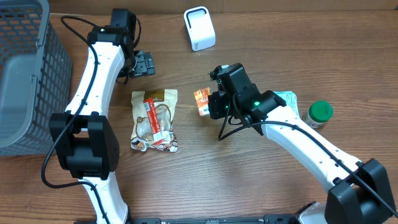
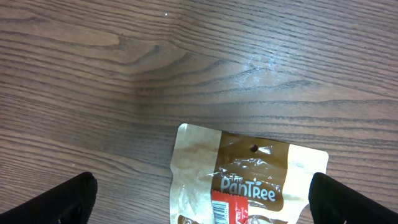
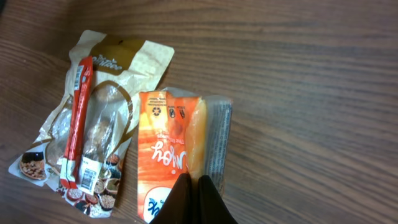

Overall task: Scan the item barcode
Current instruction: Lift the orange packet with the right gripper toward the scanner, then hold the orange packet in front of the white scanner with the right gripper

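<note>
Orange packet (image 3: 168, 155) pinched in the right gripper (image 3: 194, 182) at mid-table

Its edge is clamped between closed jaws; a brown snack bag (image 1: 154, 119) lies at its 9 o'clock, with the left gripper (image 1: 144, 63) spread wide and empty at the bag's 12 — a white scanner (image 1: 199, 28) is seen farthest.

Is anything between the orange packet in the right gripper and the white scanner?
Nothing visible. Only bare wooden table lies between the orange plastic snack packet and the white box-shaped scanner. The brown snack bag lies off to one side.
</note>
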Motion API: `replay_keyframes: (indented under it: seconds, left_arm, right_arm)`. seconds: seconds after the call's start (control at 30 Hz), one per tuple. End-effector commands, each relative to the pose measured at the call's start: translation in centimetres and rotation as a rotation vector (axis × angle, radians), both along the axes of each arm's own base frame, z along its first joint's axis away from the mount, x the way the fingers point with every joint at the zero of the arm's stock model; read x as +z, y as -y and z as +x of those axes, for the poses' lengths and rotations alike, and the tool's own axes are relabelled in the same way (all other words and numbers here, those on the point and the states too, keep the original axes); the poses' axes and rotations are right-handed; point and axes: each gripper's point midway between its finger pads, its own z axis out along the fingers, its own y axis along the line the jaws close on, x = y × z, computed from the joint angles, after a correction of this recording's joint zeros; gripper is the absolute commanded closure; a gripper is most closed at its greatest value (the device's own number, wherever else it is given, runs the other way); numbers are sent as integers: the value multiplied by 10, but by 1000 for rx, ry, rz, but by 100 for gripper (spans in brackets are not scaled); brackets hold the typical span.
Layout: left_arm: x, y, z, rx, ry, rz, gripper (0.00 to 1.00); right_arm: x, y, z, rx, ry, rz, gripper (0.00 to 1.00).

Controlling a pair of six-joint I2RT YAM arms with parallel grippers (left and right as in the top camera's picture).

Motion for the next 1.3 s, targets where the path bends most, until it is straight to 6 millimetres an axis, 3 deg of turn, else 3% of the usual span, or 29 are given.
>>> replay_keyframes:
  seconds: [0.0,0.33,0.5,0.7,0.9,1.1,1.27]
  left_arm:
    - [18,2,3,0,47,-7,0]
    - [18,2,3,0,47,-7,0]
    - [18,2,3,0,47,-7,0]
    - [18,2,3,0,47,-7,0]
    - [18,2,3,0,47,-7,0]
    - [18,2,3,0,47,-7,0]
    - [18,2,3,0,47,-7,0]
  right_arm:
    - [45,-2,15,-6,120,18,97]
    - [113,12,32,-17,248,-78,97]
    - [160,17,43,25,383,-141,97]
    - [200,28,63,43,571,-258,97]
    - [220,24,85,51,711,-315,97]
    - [229,26,122,9,775,-473,97]
    - [212,15,163,56,787,-624,97]
